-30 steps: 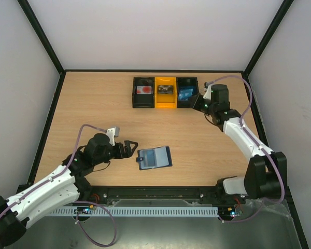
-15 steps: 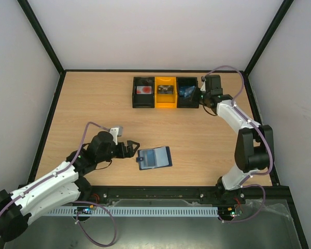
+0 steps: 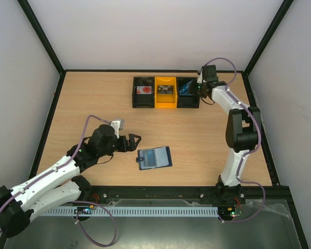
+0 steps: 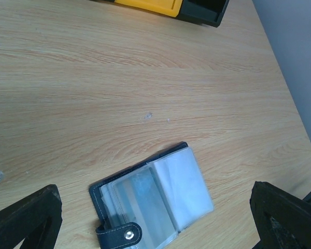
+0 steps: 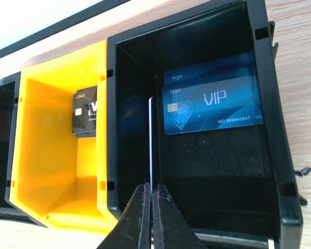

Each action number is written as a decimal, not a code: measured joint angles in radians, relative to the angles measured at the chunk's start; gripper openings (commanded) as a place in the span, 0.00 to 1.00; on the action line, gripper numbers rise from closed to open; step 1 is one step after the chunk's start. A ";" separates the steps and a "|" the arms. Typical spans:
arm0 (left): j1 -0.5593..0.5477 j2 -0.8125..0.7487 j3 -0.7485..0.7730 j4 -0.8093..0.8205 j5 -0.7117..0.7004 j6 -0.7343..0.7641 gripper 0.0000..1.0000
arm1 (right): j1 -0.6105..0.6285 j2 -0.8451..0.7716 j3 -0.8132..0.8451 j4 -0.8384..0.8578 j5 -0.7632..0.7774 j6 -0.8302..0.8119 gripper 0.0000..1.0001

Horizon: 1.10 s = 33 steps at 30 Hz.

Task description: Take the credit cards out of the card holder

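The card holder lies open on the table, its clear pockets facing up and its snap tab at the left edge. My left gripper hovers just left of it, open, with the holder below and ahead of its wide-spread fingers. My right gripper is shut on a thin credit card seen edge-on, held upright inside the right black box. Two blue VIP credit cards lie flat on that box's floor. In the top view the right gripper sits at that box's right edge.
Three boxes stand in a row at the back: a black one holding a reddish card, a yellow one with a black card, and the right black one. Black frame rails edge the table.
The right arm has swung back and left, bringing its shut gripper down into the right black box. The left gripper has crept slightly up and toward the back of the table.
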 measured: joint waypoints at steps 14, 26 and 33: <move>0.005 0.079 0.000 0.015 0.021 -0.010 1.00 | -0.017 0.173 0.193 -0.076 -0.054 -0.026 0.02; 0.007 0.123 0.000 0.038 0.037 -0.016 1.00 | -0.031 0.263 0.249 -0.095 -0.042 -0.032 0.02; 0.007 0.145 0.000 0.063 0.054 -0.031 1.00 | -0.036 0.308 0.287 -0.096 -0.004 -0.026 0.09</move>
